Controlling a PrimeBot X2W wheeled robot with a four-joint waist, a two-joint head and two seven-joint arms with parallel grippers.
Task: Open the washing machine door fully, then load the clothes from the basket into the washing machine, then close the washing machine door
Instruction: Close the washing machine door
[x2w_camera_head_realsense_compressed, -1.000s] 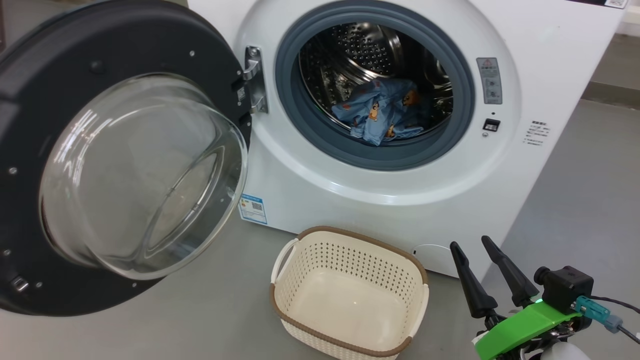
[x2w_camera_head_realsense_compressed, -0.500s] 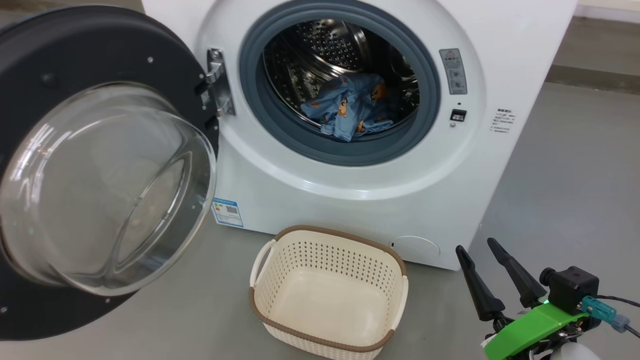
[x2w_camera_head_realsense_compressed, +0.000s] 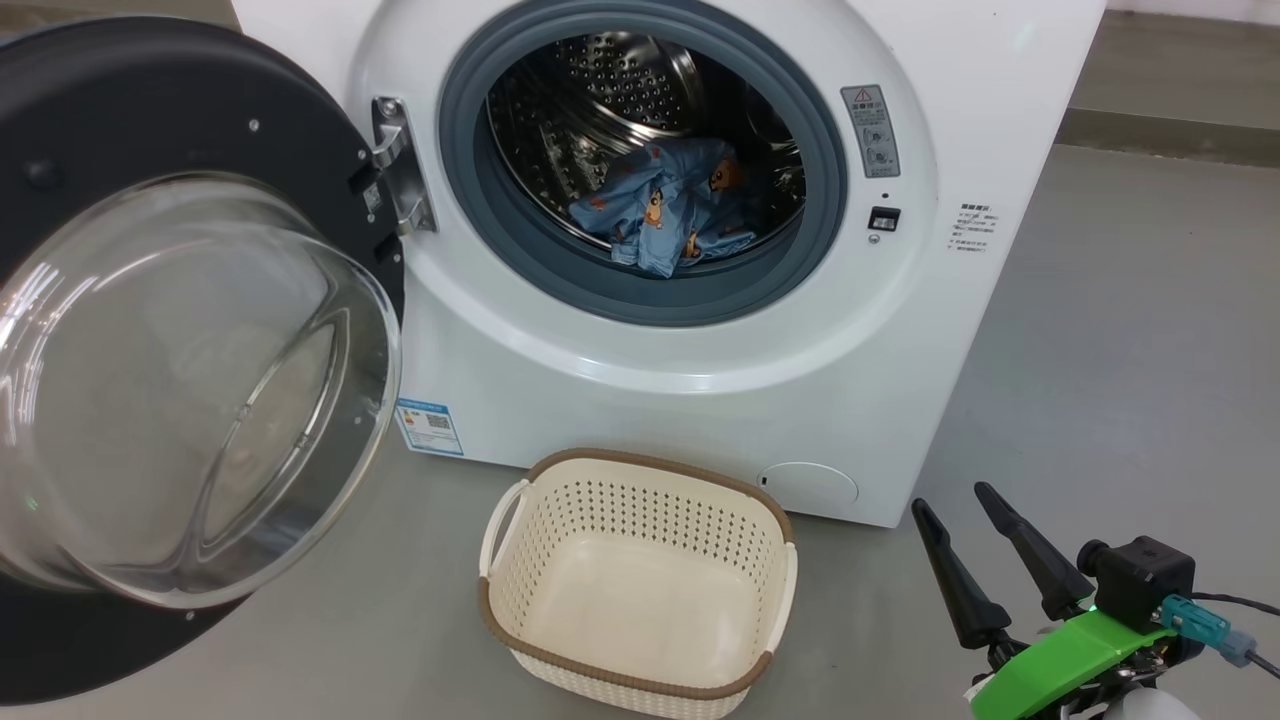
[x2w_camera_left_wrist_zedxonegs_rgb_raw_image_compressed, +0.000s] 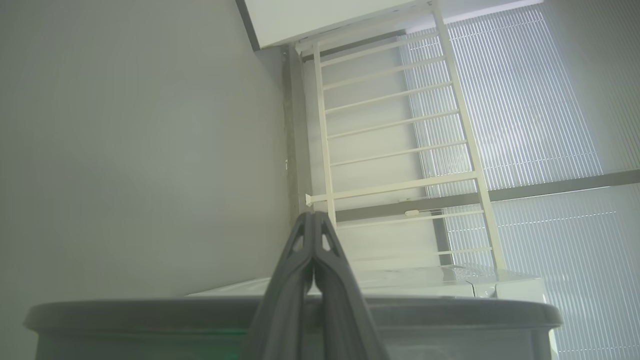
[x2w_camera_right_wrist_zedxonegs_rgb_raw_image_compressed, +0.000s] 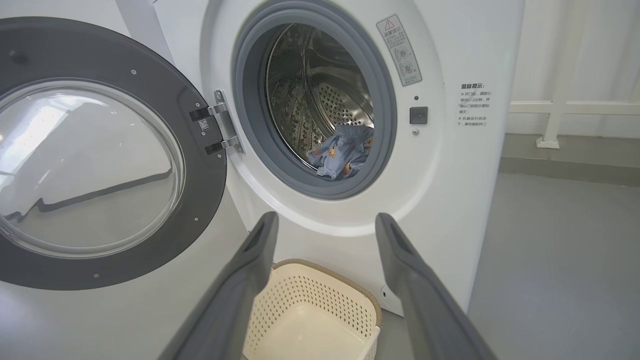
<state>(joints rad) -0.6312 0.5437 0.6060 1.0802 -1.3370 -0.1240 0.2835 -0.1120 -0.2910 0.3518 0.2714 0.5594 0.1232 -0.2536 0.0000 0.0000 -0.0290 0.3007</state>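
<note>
Grey floor (x2w_camera_head_realsense_compressed: 1120, 340) runs bare at 3 o'clock of washer (x2w_camera_head_realsense_compressed: 640, 400). I note door (x2w_camera_head_realsense_compressed: 150, 110) swung wide at 9, basket (x2w_camera_head_realsense_compressed: 640, 464) at 6 overlapping its bottom edge, clothes (x2w_camera_head_realsense_compressed: 665, 205) in drum (x2w_camera_head_realsense_compressed: 600, 90). I see right gripper (x2w_camera_head_realsense_compressed: 950, 497) splayed wide, left gripper (x2w_camera_left_wrist_zedxonegs_rgb_raw_image_compressed: 313, 216) pinched shut.

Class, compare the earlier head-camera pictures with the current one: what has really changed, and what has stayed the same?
Only the viewpoint changed: the whole scene slides leftward in frame, so the camera moved, not the things. Nothing was grasped or released. The washing machine door stays open, the clothes stay in the washing machine, the basket stays empty, and the right end effector stays open and empty.
</note>
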